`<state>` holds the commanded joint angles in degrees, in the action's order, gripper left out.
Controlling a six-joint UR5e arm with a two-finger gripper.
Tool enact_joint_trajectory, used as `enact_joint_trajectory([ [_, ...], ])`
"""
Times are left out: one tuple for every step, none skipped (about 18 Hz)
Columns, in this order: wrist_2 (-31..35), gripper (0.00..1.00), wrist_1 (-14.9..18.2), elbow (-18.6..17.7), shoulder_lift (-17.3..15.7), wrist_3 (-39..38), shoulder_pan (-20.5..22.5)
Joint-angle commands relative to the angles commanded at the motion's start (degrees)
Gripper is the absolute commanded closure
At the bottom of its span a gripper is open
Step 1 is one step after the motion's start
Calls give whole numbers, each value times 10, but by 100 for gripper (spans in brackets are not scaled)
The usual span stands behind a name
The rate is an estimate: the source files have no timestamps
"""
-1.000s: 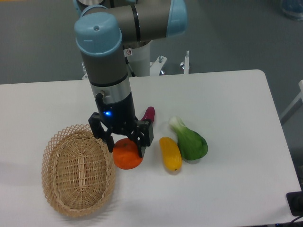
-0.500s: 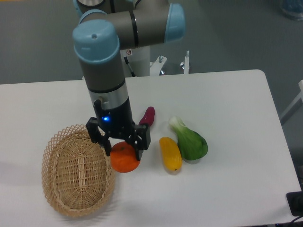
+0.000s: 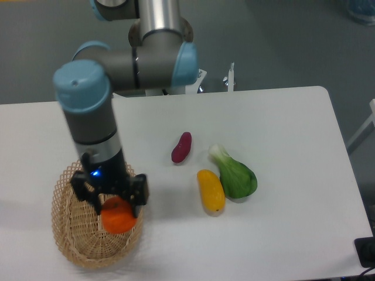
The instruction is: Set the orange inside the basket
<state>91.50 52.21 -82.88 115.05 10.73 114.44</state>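
Observation:
The orange (image 3: pixel 118 216) is a round bright orange fruit held between my gripper's (image 3: pixel 113 208) black fingers. The gripper is shut on it and holds it over the right half of the basket (image 3: pixel 70 237), well above the basket's floor. The basket is an oval light tan wicker basket with a lattice rim at the table's front left. The arm comes down from above and hides the basket's far right rim. The orange does not touch the basket's bottom.
To the right on the white table lie a purple sweet potato (image 3: pixel 181 147), an elongated yellow-orange vegetable (image 3: pixel 211 190) and a green bok choy (image 3: pixel 235 174). The robot's base (image 3: pixel 193 82) stands at the table's far edge.
My gripper has moved left with the orange, from above the table beside the basket's right rim to over the inside of the basket.

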Motion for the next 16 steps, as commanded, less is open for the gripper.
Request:
enact_joint_trajectory([
  [-1, 18, 0, -1, 6, -8, -8],
  [-1, 17, 0, -1, 16, -18, -10],
  [0, 17, -1, -1, 31, -18, -12],
  [0, 18, -1, -1, 39, -19, -16],
  [0, 18, -1, -1, 45, -19, -20],
  [0, 18, -1, 0, 49, -19, -21],
  [0, 18, -1, 0, 53, -19, -22],
  [1, 17, -1, -1, 56, -19, -22],
  [1, 17, -1, -1, 61, -18, -22],
  [2, 17, -2, 0, 65, -19, -22],
  [2, 17, -2, 0, 68, -20, -23],
  [2, 17, -3, -1, 72, -20, -23],
  [3, 17, -3, -1, 76, -21, -23],
  [3, 17, -3, -1, 78, -24, -23],
  [3, 17, -3, -1, 79, -25, -25],
  [3, 17, -3, -1, 83, -25, -26],
])
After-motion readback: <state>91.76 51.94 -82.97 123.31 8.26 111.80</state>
